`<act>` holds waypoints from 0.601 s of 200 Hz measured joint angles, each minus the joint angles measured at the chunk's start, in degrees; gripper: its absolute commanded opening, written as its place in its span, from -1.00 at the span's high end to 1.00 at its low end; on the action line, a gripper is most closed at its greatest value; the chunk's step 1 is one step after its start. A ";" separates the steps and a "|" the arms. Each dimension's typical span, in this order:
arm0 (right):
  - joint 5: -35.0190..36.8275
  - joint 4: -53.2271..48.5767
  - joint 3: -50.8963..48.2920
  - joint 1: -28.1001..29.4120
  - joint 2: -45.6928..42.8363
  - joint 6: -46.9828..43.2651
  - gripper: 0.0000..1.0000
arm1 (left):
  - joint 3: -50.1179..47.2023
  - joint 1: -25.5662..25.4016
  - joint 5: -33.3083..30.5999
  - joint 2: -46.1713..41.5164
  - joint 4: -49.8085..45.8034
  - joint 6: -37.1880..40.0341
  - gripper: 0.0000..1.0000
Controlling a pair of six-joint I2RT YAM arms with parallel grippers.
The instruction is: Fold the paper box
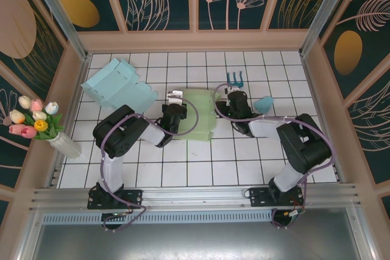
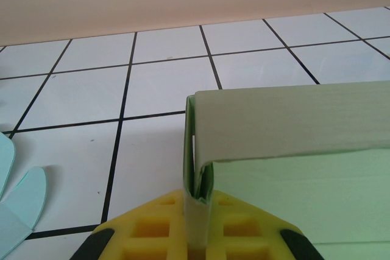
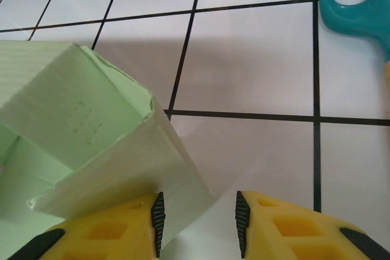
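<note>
Left gripper [image 2: 196, 235] clamped a folded wall of the paper box [image 2: 292, 126]; right gripper [image 3: 199, 214] stood open beside its corner. I feared a tug tearing it.

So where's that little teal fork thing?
In the top view, the teal fork-shaped tool lies right of centre, just beyond the right claw and the pale green paper box.

the paper box [image 1: 198, 120] lies mid-table [image 1: 201, 168] between the left pincer [image 2: 196, 220] on its left edge and the right pincer [image 3: 198, 214] at its right, a flat carton [image 1: 119, 86] behind-left, a fork tool [image 1: 235, 78] behind-right, a vase [image 1: 64, 144] far left.
</note>
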 measured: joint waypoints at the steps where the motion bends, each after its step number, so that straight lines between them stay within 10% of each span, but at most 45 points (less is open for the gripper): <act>1: 0.00 0.00 0.02 0.02 0.02 0.00 0.20 | 0.00 0.00 0.00 0.00 0.00 0.00 0.89; 120: 0.00 0.04 0.90 2.14 0.96 -2.05 0.06 | 0.00 0.00 0.00 0.00 0.00 0.00 0.90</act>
